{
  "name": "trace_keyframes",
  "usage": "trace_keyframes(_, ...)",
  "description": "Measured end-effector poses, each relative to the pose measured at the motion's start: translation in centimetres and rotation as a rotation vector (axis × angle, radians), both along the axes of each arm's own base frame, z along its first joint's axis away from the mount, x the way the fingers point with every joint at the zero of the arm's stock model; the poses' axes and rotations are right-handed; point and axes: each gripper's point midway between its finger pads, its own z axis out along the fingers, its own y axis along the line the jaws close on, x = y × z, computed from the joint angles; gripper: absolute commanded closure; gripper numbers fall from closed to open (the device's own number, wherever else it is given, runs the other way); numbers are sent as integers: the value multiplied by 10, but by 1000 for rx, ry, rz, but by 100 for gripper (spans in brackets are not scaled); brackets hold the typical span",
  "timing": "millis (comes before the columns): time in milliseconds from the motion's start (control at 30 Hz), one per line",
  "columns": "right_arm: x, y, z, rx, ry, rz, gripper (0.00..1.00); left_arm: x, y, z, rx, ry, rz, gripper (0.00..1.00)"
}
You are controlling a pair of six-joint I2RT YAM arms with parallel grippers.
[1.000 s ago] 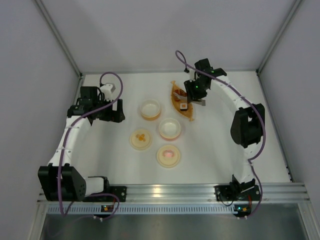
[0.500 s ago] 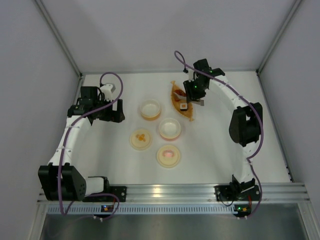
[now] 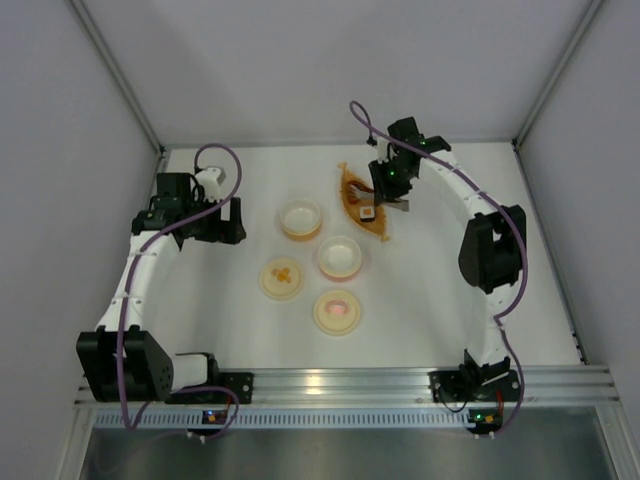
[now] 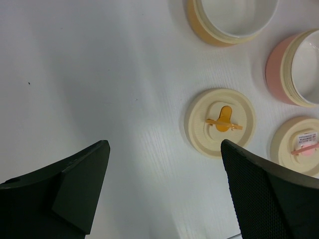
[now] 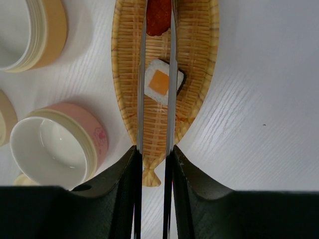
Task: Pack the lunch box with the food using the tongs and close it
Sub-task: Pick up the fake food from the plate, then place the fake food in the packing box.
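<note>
Right gripper (image 5: 153,162) pinches the tongs (image 5: 141,99), whose arms flank the red piece of food ahead in the dish (image 5: 199,50). Left gripper (image 4: 163,159) gapes wide, empty. The sticker on the lid (image 4: 291,149) beside its right finger is unreadable.

Left arm (image 3: 130,285) & right arm (image 3: 462,185): white links w/ black joints, purple cable (image 3: 220,147) looped along each.

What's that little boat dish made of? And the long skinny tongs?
The boat dish looks like woven straw or bamboo, with criss-cross strands and a matte tan colour. The tongs look like metal, with thin, smooth, silvery-grey arms and a dull shine.
</note>
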Motion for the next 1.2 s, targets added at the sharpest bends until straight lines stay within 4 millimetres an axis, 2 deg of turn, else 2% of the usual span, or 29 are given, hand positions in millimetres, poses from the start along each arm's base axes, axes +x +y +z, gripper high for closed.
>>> trace_keyframes(100,-1,-2,6,17,-3,0,100,1,4,0,2,0,13,2)
trace_keyframes(200,0,-6,23,32,-39,2,100,1,4,0,2,0,14,2)
trace_keyframes(333,-3,-11,60,53,-123,14,100,1,6,2,-2,-3,18,2)
trace_keyframes(467,-15,-6,101,119,-201,59,100,2,10,5,-12,-7,28,2)
trace_keyframes(600,-27,5,124,166,-243,110,100,2,9,8,-24,-6,25,2)
trace_keyframes(700,-35,19,127,179,-246,158,100,1,8,8,-32,0,22,2)
trace_keyframes(933,-67,69,119,174,-231,314,100,-2,8,7,-42,13,22,2)
trace_keyframes(1067,-78,89,107,160,-212,373,100,-2,8,7,-44,14,22,2)
trace_keyframes(1200,-79,96,88,134,-177,386,100,-1,11,7,-51,15,30,2)
